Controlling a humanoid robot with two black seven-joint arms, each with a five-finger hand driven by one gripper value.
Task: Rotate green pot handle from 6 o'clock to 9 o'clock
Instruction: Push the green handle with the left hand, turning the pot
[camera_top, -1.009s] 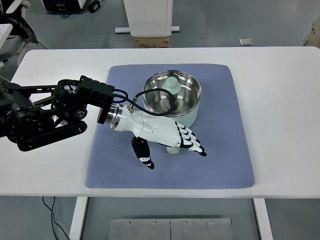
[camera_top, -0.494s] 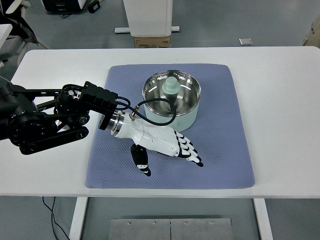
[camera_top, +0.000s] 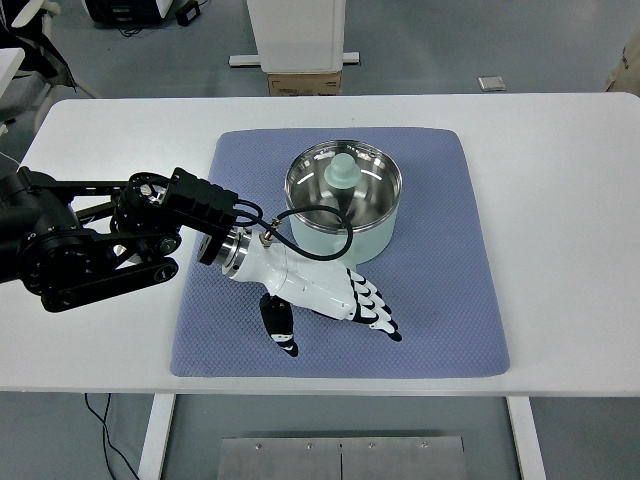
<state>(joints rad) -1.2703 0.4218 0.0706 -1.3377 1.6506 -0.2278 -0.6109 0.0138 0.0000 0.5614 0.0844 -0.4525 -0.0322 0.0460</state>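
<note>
The pale green pot (camera_top: 345, 238) with a shiny steel inside stands on the blue-grey mat (camera_top: 440, 300), at its far middle. A pale green knob-shaped piece (camera_top: 342, 171) shows inside near the far rim. My left hand (camera_top: 335, 300) lies low over the mat just in front of the pot's near wall. Its white and black fingers (camera_top: 378, 312) stretch out to the right, and the thumb (camera_top: 281, 328) points toward me. It holds nothing that I can see. The pot's handle at the near side is hidden, and I cannot tell whether it sits under the palm.
The mat lies on a white table (camera_top: 560, 250). My black left arm (camera_top: 90, 250) stretches over the table's left part, and a black cable (camera_top: 310, 215) loops from the wrist against the pot's wall. A white stand and a cardboard box (camera_top: 303, 82) are beyond the far edge.
My left hand has slid toward me and a little left, away from the pot's wall. A pale green piece that peeked out under the palm no longer shows. The pot has stayed put.
</note>
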